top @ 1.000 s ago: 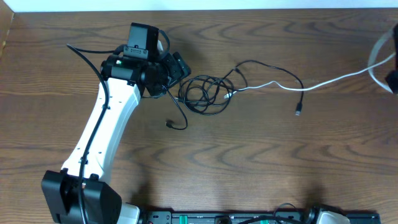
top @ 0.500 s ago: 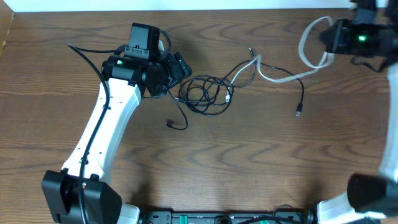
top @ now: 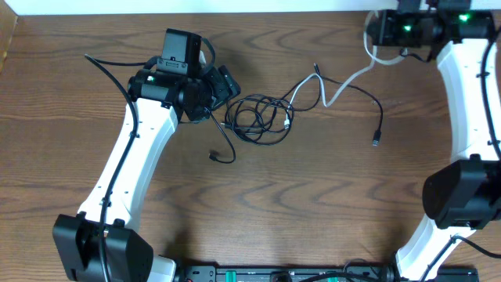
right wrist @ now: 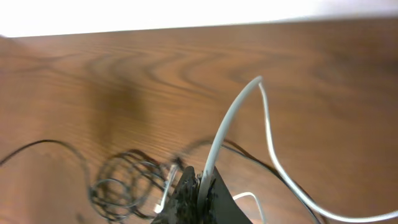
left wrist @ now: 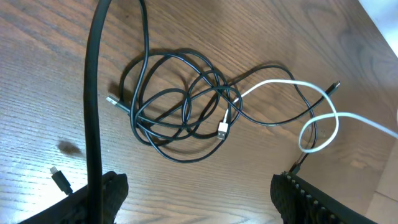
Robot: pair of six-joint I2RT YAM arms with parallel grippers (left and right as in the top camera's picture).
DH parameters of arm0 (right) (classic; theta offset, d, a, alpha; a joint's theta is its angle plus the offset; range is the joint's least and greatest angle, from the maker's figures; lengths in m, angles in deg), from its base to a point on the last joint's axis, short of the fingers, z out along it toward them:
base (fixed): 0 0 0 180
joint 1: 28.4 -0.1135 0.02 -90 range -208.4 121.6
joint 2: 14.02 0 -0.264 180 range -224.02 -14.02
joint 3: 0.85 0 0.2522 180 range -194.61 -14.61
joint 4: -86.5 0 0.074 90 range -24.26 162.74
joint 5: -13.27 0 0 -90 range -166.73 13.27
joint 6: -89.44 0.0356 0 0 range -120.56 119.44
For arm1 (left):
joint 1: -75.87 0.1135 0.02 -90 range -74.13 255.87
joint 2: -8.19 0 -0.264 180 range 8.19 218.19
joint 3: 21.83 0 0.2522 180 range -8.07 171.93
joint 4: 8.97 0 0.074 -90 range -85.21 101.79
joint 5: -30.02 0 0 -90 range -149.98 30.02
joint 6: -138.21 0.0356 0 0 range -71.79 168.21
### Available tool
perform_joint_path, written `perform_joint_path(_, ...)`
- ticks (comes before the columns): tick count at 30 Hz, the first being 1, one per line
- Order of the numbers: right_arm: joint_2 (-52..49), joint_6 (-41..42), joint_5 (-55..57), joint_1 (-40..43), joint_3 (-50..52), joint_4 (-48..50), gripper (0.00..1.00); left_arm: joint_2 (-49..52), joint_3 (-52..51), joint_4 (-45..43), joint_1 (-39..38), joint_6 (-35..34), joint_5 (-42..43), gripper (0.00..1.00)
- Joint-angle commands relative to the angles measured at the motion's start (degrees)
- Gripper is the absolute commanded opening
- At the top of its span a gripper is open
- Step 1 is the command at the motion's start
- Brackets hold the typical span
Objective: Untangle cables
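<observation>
The right gripper (right wrist: 198, 190) is clenching the white cable (top: 344, 81) near the back edge of the table (top: 313, 204), right of centre, holding that end up off the wood. Its plug (left wrist: 222, 129) is lying inside the black coil (top: 257, 117) mid-table. The left gripper (left wrist: 199, 186) is hanging just beside the coil, jaws spread, grasping nothing. With nothing pinning the coil, a pull risks snagging the plug, cinching the loops or dragging the whole knot.
</observation>
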Motion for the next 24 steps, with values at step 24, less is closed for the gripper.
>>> perform_joint_path(24, -14.6, 4.7, 20.2, -7.7, -0.2, 28.0, 0.01, 0.5, 0.4, 0.1, -0.1, 0.8, -1.0, 0.79)
